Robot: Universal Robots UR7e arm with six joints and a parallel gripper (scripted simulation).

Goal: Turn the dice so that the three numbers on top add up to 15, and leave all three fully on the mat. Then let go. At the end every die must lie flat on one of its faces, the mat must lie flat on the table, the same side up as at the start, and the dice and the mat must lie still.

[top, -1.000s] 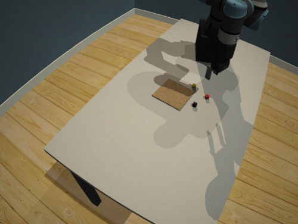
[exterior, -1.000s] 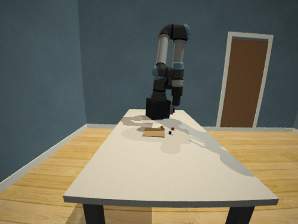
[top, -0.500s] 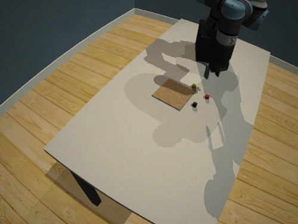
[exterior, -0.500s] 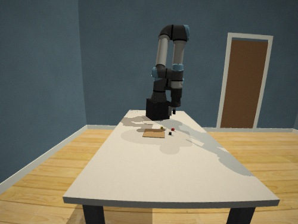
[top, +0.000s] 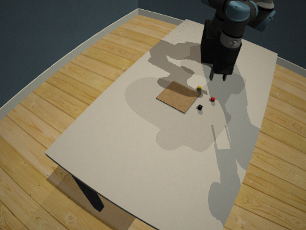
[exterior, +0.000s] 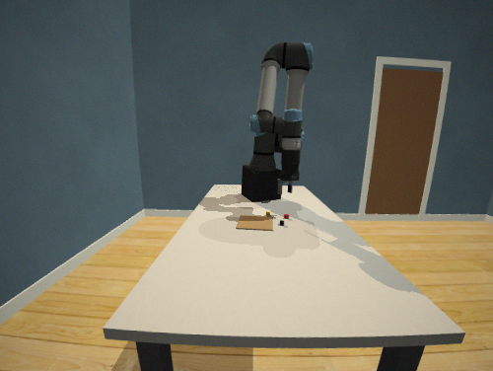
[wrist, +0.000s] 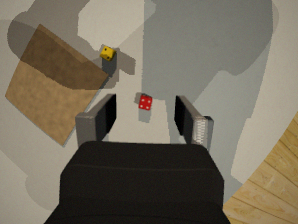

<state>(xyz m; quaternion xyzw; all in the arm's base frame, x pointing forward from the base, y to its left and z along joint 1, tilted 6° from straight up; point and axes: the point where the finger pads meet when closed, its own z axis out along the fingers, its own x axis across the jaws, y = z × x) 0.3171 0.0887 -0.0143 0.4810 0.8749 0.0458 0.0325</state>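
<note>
Three small dice are in front of you on the pale desk: a yellow die near the corner of the flat brown square mat, a red die showing four pips on top, and a black die just beside the mat. None is on the mat. Your grey-and-blue arm folds high, its wrist pointing down over the desk. The black two-finger end effector hangs above the desk, fingers spread wide, gripping nothing.

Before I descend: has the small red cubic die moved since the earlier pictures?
No: in the top view, the red die sits as before, right of the brown mat.
</note>
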